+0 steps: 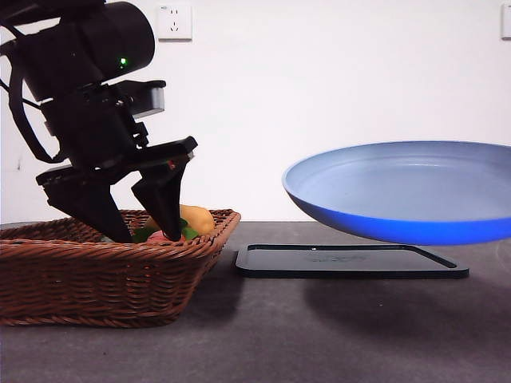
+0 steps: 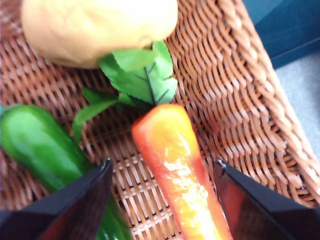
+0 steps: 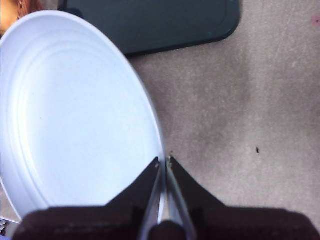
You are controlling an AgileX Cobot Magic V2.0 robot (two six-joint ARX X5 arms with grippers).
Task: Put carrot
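The carrot point(image 2: 177, 170), red-orange with green leaves point(image 2: 140, 75), lies in the wicker basket point(image 2: 250, 100); in the front view only a bit of it point(image 1: 162, 236) shows over the rim. My left gripper point(image 2: 162, 167) reaches down into the basket point(image 1: 104, 271), open, its two jaws on either side of the carrot's body without closing on it. In the front view this gripper point(image 1: 148, 231) comes in from the upper left. My right gripper point(image 3: 163, 161) is shut on the rim of a blue plate point(image 3: 75, 115), holding the plate point(image 1: 407, 191) in the air above the table.
A yellow-brown potato point(image 2: 95, 27) and a green cucumber point(image 2: 45, 150) lie beside the carrot in the basket. A flat black board point(image 1: 351, 261) rests on the grey table under the raised plate. A wall socket point(image 1: 174, 21) is behind.
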